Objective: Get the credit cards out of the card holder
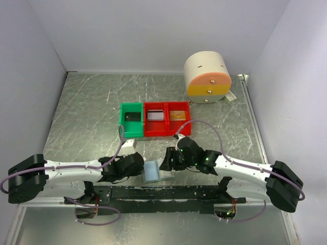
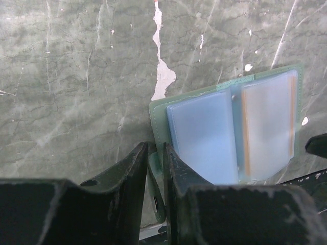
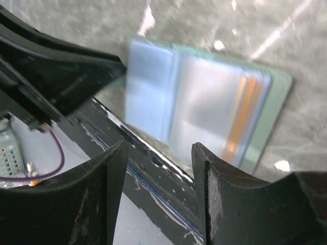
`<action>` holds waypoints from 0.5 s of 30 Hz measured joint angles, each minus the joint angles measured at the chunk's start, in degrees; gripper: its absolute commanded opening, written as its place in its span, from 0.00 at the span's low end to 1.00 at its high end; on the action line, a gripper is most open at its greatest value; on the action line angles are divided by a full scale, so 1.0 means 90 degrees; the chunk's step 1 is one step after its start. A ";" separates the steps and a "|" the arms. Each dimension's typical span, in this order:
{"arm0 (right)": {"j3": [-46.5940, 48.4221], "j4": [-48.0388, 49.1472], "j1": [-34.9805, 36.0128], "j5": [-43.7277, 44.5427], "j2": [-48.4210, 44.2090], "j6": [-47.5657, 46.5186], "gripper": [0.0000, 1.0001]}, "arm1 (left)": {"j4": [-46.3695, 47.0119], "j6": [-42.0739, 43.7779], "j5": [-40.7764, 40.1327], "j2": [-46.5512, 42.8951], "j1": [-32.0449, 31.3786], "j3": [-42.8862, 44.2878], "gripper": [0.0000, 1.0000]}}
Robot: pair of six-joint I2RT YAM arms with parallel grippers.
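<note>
A: Where is the card holder (image 2: 232, 135)?
B: Spread open on the table (image 1: 92, 112), between the two grippers. Orange card (image 2: 246, 133) edges show in one pocket.
A: Left gripper (image 2: 156, 168)?
B: Nearly closed, its narrow gap pinching the holder's green edge flap.
A: Right gripper (image 3: 161, 178)?
B: About half open, holding nothing, with the holder just beyond its fingertips.
A: Bins (image 1: 155, 120)?
B: Farther out, beyond both grippers.
</note>
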 measured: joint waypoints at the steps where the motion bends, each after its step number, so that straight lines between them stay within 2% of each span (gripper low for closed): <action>1: -0.0182 0.0015 0.0010 -0.0056 -0.0109 0.0102 0.53 | 0.0002 0.0000 0.0000 0.0000 0.0000 0.0000 0.30; 7: -0.0806 0.0277 0.0206 -0.0294 -0.0442 0.0673 0.54 | 0.0002 0.0002 0.0000 0.0000 0.0000 0.0000 0.29; 15: -0.0877 0.0940 0.0835 -0.0272 -0.0104 0.1277 0.54 | 0.0000 0.0002 0.0000 0.0000 0.0000 0.0000 0.29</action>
